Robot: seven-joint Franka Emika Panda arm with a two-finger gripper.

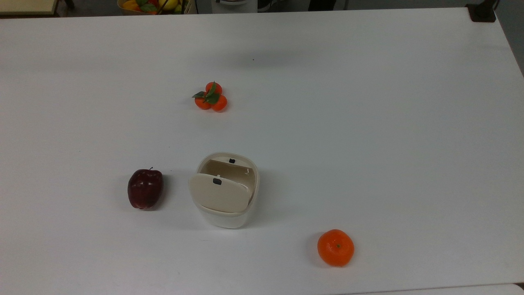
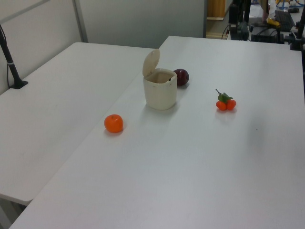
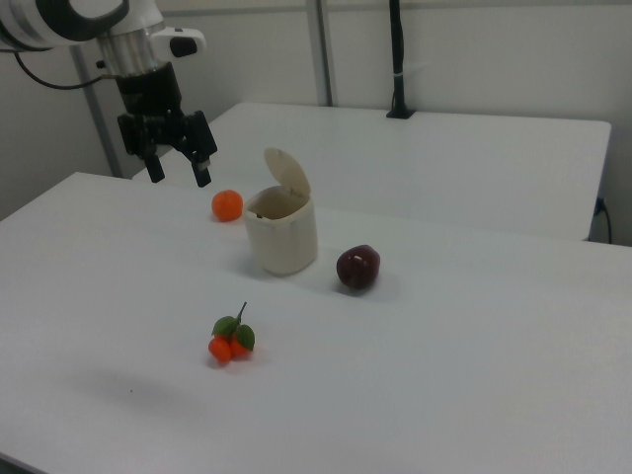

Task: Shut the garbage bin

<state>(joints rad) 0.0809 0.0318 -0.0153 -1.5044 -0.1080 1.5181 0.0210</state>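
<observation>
One gripper (image 3: 179,164) hangs in the air in the right view, fingers spread and pinching nothing, well above the table (image 3: 444,375) and off toward the right view's left of the garbage bin (image 3: 283,237). It touches nothing.

By my judgement the closing has not begun: this is the approach step. The bin stands upright near the middle of the table, its beige lid (image 3: 288,174) swung up on its hinge and standing nearly vertical, so the mouth is open. In the top view the lid's (image 1: 220,192) small black latch (image 1: 217,181) faces up, with a matching black piece at the opposite rim.

The next move probably calls for bringing the gripper across to the back of the raised lid, then pushing it over and down until the latch meets the rim. The bin looks light, so a sideways shove could slide or tip it; a downward press seems safer.

Counted: one bin with one lid, one dark red apple (image 1: 145,189) just beside it, one orange (image 1: 335,247) apart from it, and one cluster of three small orange fruits with green leaves (image 1: 211,97) farther off.
</observation>
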